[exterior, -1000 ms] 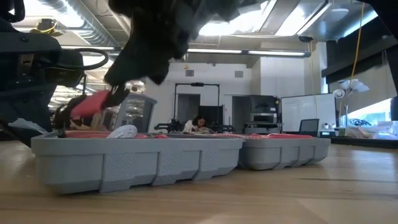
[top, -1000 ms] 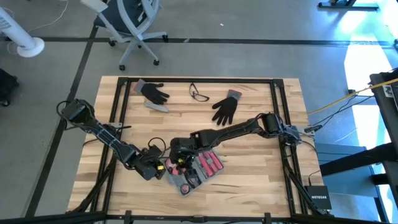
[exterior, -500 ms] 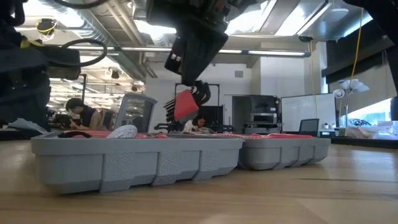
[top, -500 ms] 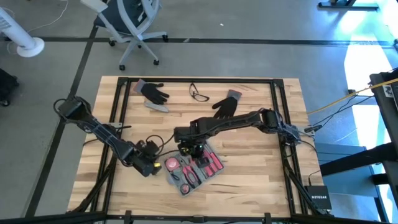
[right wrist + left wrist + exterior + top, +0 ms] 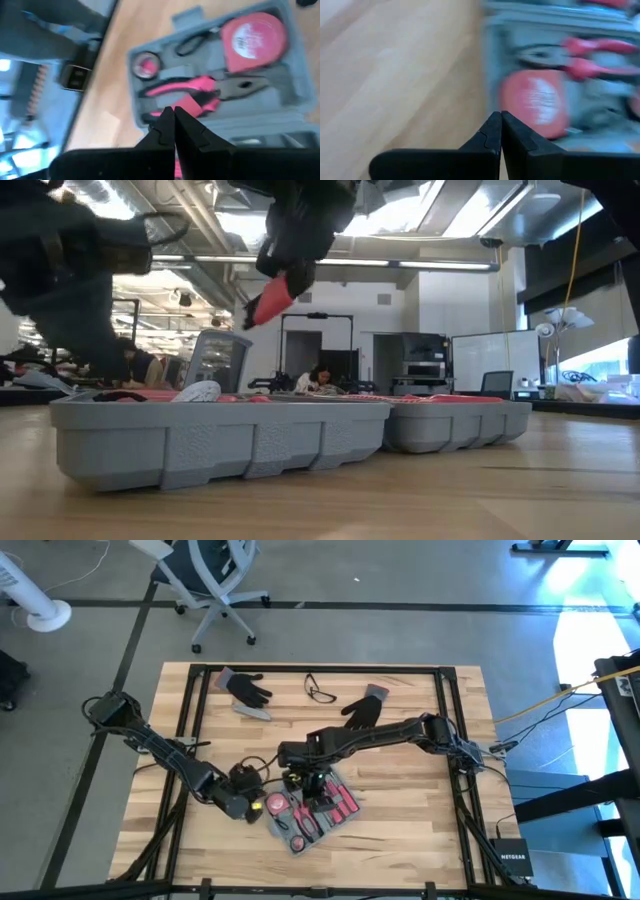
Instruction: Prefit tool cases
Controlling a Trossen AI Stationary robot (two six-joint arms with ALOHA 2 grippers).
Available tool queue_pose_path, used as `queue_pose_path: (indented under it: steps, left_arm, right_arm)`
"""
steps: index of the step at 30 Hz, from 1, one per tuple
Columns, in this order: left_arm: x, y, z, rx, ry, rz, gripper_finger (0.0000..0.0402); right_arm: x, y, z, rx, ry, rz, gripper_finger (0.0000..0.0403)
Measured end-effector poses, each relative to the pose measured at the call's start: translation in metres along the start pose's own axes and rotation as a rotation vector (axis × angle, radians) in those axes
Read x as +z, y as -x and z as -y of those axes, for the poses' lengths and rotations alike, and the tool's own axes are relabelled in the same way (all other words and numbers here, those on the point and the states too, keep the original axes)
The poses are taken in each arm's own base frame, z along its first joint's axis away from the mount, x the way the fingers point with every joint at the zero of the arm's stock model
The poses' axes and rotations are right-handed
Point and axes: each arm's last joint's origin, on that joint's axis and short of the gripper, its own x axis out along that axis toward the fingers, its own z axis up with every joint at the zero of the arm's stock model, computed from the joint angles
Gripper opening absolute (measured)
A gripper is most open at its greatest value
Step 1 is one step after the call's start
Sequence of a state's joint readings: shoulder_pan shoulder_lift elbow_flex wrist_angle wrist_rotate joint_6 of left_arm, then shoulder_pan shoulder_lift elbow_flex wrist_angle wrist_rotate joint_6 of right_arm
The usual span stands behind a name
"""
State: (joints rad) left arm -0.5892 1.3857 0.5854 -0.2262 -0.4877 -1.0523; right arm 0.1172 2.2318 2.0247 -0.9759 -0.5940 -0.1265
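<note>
The open tool case (image 5: 308,812) looks stiff, light plastic, best gripped at its rim. The right pincer (image 5: 262,302) above it pinches something red, perhaps a tool; the left pincer (image 5: 256,806) is closed, empty.

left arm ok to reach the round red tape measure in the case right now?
Probably yes. The left gripper, shut and empty, sits just beside the tool case, with the red tape measure straight ahead. The right gripper, shut on a red tool, hangs over the case's middle, not over it.
</note>
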Motion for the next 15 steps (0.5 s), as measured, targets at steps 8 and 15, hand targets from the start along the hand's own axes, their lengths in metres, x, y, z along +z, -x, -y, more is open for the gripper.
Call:
queue_pose_path:
  steps: [8, 15]
  left_arm:
    - [0.0, -0.001, -0.002, -0.009, -0.19, -0.056, 0.0]
    - [-0.003, 0.001, 0.0, -0.016, -0.217, -0.061, 0.0]
  right_arm:
    - [0.006, -0.001, -0.008, 0.09, -0.132, 0.048, 0.0]
    - [0.022, -0.009, -0.013, 0.071, -0.234, 0.168, 0.0]
